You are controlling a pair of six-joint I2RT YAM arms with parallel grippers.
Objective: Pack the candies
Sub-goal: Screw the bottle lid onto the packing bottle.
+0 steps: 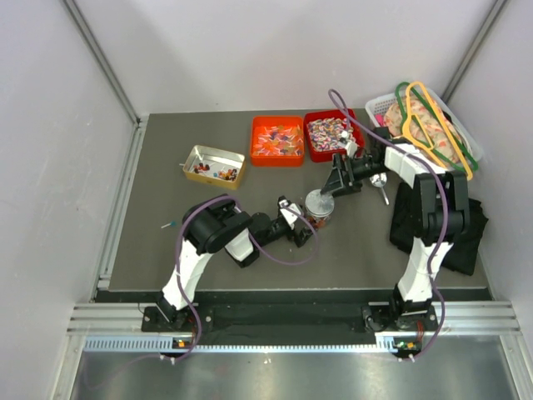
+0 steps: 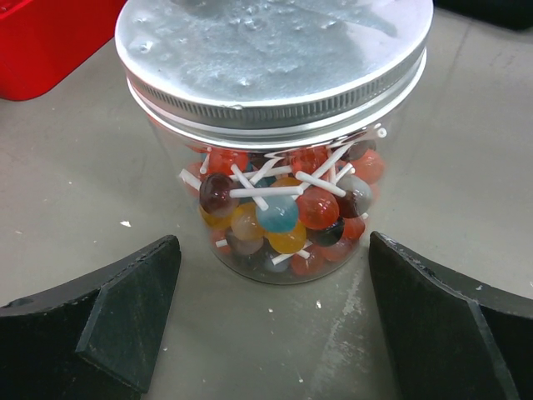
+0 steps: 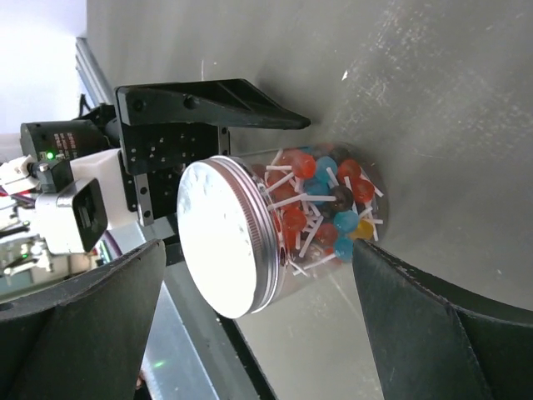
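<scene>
Candies (image 2: 316, 207) sit sealed in an upright jar (image 2: 275, 108) on the surface (image 2: 466, 125), centred just ahead between the left fingers (image 2: 125, 317), spread wide and empty; the right fingers (image 3: 433, 333), equally open, apparently flank it opposite.

Bright even light, lid glare, soft shadows

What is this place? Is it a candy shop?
Probably a robot lab booth, not a shop: plain white walls box in a grey table, two robot arms are bolted to a metal rail, and bins of candies are set out.
</scene>
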